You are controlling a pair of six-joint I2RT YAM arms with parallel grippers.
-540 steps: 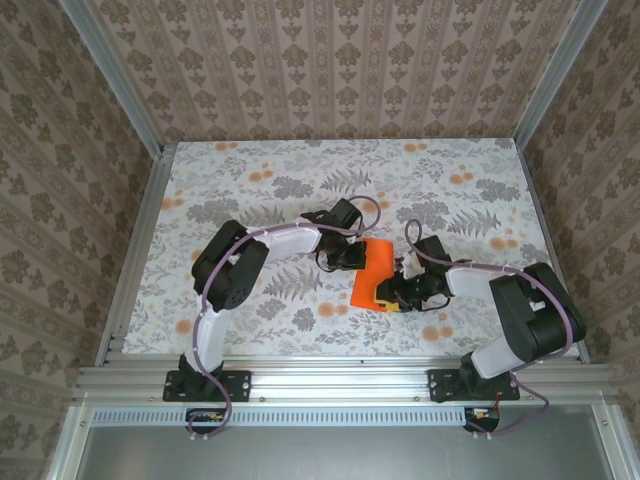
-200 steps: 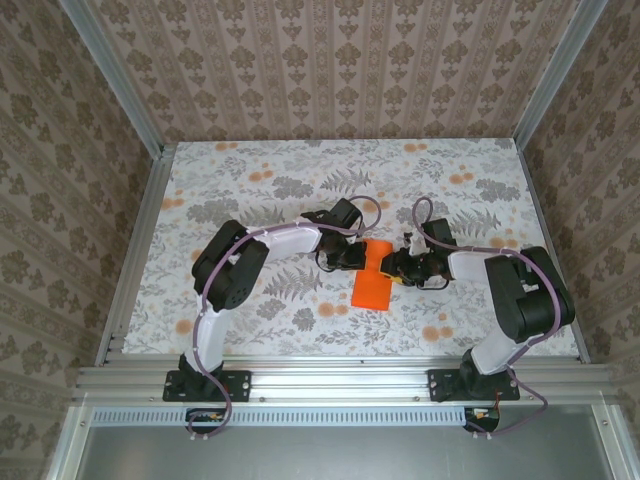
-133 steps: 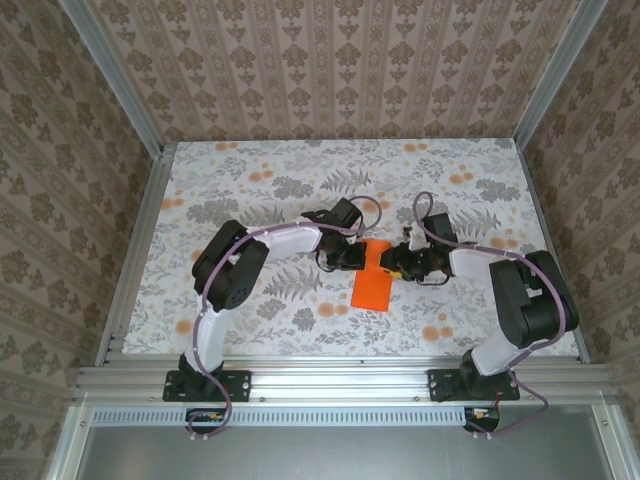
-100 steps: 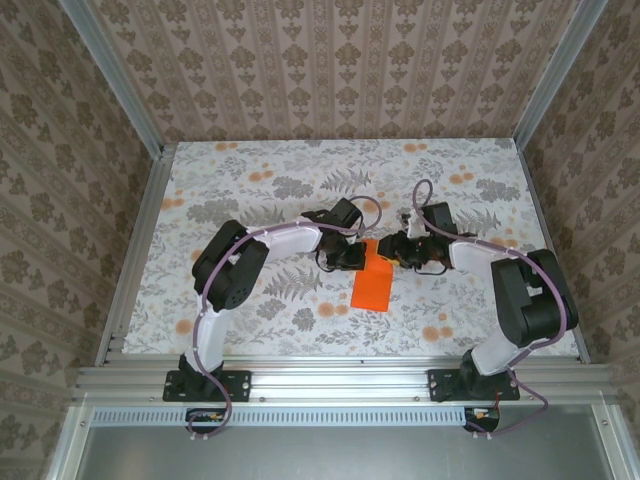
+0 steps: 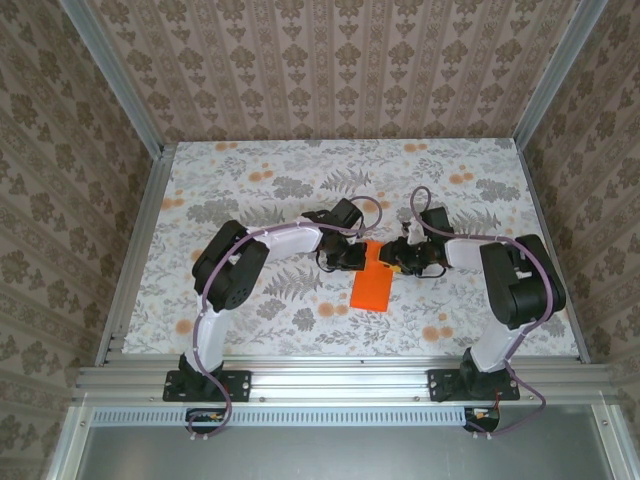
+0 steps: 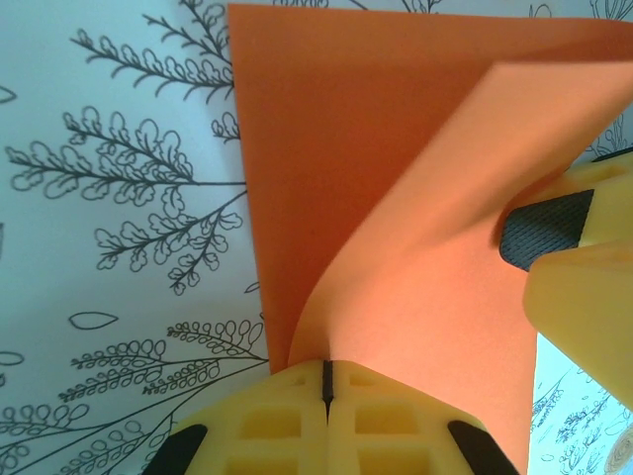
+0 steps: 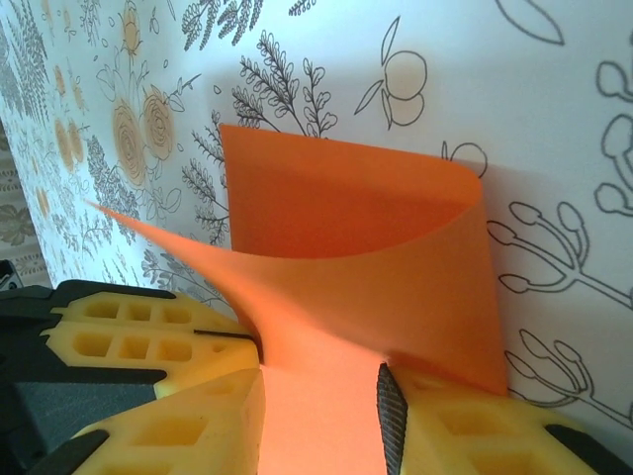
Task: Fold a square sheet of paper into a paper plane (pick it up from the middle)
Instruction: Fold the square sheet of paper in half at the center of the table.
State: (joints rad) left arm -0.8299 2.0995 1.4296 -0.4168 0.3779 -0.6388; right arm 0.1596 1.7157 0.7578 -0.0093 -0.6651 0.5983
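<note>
Reading from the near end, the square sheet of paper [image 5: 372,287] lies part-folded on the bench [image 5: 250,190], long axis running 7 to 1 o'clock. At its far end my left gripper [image 5: 352,260] sits at 9, jaws clenched on the lifted flap; the right gripper [image 5: 403,258], at 3, has jaws parted astride the edge, pinching nothing.

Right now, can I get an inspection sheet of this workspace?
Surface: floral-printed tabletop, flat.
Job's things: orange sheet partly folded, one flap curling up off the table.
Clutter: nothing seen.
Grippers: left gripper shut on the sheet's edge; right gripper open, jaws astride the raised flap.
Cables: purple cables loop above both wrists.
Surroundings: patterned walls, aluminium frame.
</note>
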